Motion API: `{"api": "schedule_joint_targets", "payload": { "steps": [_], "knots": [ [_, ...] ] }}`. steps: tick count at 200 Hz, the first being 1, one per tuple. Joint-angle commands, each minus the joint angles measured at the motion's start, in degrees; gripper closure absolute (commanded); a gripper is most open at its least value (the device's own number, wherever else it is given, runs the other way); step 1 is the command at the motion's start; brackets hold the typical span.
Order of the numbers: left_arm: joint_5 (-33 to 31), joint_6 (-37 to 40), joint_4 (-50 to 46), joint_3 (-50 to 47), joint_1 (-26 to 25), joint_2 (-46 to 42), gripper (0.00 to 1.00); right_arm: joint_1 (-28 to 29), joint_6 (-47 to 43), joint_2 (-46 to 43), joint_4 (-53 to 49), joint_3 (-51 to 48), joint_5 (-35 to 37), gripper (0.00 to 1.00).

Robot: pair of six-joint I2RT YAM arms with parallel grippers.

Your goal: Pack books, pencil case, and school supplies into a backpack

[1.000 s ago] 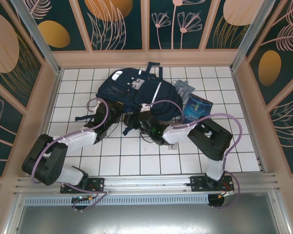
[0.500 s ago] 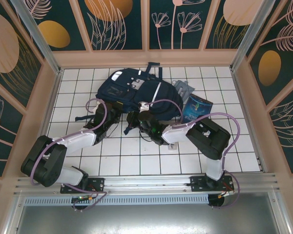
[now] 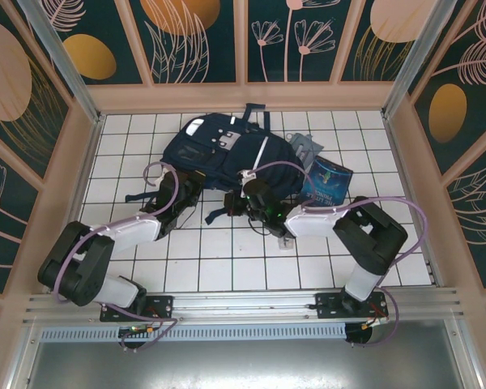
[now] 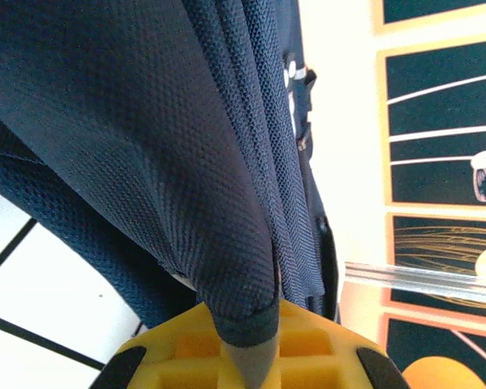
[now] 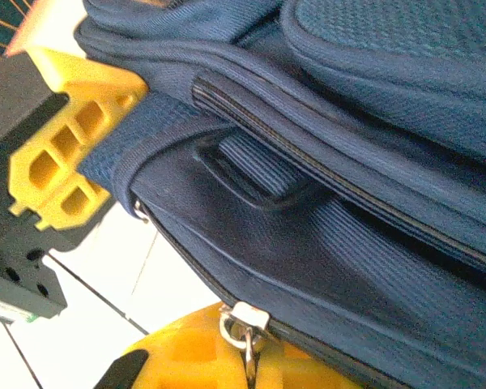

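Backpack (image 3: 227, 150), navy with white stripes and a grey front patch, lies on the white tiled table (image 3: 227, 271) toward the far wall, its near edge facing both arms. Left gripper (image 3: 186, 191) is at the near left edge of the bag; the left wrist view shows its yellow fingers (image 4: 178, 348) pressed together on a fold of the navy fabric (image 4: 146, 121), which rises from between them. Right gripper (image 3: 241, 199) is at the near middle edge of the bag, close to the left one; the right wrist view shows its jaws closed on the metal zip pull (image 5: 245, 324), which sits at the end of a zip line running along the bag's side (image 5: 348, 162). The same view catches a yellow finger of the left gripper (image 5: 61, 162) with the fabric edge clamped against it. Book (image 3: 328, 182), dark blue with pale lettering, lies on the tiles just right of the bag, outside it. Pencil case (image 3: 306, 148), grey, lies against the bag's far right side, partly hidden by it. A small pale packet (image 3: 285, 242) rests on the tiles beside the right forearm; its contents are too small to tell
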Motion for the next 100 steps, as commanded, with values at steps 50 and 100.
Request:
{"api": "schedule_joint_targets", "payload": {
  "steps": [50,100],
  "knots": [
    [3.2,10.4,1.0,4.1,6.4,3.0,1.00,-4.7,-9.2,-6.4,-22.5,-1.8,-4.7,1.00],
    [5.2,17.2,0.6,7.9,11.4,8.0,1.00,-8.4,-14.1,-10.2,-31.9,-1.5,-4.2,1.00]
  ]
}}
